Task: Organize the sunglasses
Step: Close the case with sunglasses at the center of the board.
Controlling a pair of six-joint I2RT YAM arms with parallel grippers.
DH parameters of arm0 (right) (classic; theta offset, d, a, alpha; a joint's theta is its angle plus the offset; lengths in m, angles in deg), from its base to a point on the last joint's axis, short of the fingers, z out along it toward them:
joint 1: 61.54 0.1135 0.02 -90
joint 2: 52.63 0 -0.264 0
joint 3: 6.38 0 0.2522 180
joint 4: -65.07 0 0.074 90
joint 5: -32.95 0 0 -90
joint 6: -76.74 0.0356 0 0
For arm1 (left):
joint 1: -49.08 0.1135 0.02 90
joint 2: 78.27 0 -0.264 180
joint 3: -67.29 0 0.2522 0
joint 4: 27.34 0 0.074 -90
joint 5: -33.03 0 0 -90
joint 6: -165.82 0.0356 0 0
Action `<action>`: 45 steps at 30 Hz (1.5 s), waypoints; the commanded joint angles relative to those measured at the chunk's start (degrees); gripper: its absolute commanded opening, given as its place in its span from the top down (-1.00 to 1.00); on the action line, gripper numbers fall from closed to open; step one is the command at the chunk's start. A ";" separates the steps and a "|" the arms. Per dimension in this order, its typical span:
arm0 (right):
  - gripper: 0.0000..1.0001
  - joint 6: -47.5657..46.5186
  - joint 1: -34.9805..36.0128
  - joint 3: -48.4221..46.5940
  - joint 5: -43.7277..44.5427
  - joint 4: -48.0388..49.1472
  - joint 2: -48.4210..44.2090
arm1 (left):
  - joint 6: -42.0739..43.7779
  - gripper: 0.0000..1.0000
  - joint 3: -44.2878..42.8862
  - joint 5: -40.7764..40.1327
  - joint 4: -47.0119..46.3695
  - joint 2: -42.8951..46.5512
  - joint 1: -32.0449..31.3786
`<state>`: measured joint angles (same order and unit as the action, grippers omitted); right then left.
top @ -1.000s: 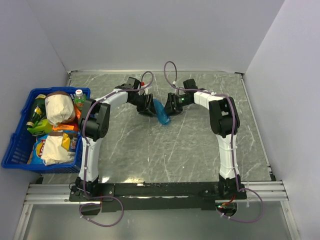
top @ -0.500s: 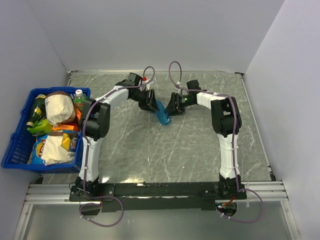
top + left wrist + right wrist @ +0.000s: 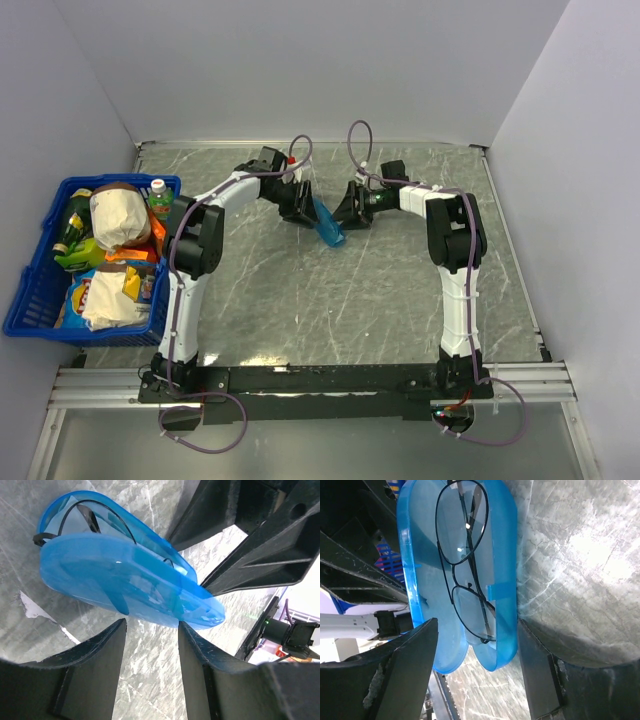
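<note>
Against a second ago, your right pincer (image 3: 350, 212) has spread wider and sits a touch further back from the blue case (image 3: 327, 224). In its wrist view the fingers stand wide to either side of the case's near end, with no clamp that I can see. I read that as a release.

The sunglasses (image 3: 467, 565) lie folded inside the case, lenses flat against one half and one temple end sticking out past the rim. The case rests on the worktop (image 3: 300, 300) between the two arms and has barely shifted, only slightly toward the far edge together with both arms.

Your left pincer (image 3: 303, 208) is about half open, unchanged. The case's edge sits right at its fingertips, but I cannot tell whether it is pinched or merely touched.

The glasses look mostly stowed, but the two halves of the case stand apart, so shutting it remains.
</note>
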<state>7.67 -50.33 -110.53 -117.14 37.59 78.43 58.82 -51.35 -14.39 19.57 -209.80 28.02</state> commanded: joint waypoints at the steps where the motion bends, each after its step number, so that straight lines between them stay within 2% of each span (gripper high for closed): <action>1: -0.44 1.83 -0.48 1.35 -2.84 3.95 -3.45 | 0.91 -0.02 -2.61 1.36 0.43 0.13 -0.56; 11: -0.45 6.05 -2.06 4.60 2.18 6.07 -4.77 | 1.00 -0.02 -2.43 1.36 0.25 0.65 -0.56; 27: -0.47 11.32 -3.12 5.84 -3.36 13.01 -4.06 | 1.35 -0.04 -7.44 0.83 3.06 -1.72 -0.56; 45: -0.47 10.80 -0.39 3.55 -4.42 12.05 -3.54 | 2.58 -0.10 -10.26 -4.62 6.49 -2.60 -1.26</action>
<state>18.67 -51.47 -105.24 -119.94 48.34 77.36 60.29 -58.94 -17.53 25.07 -212.16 27.65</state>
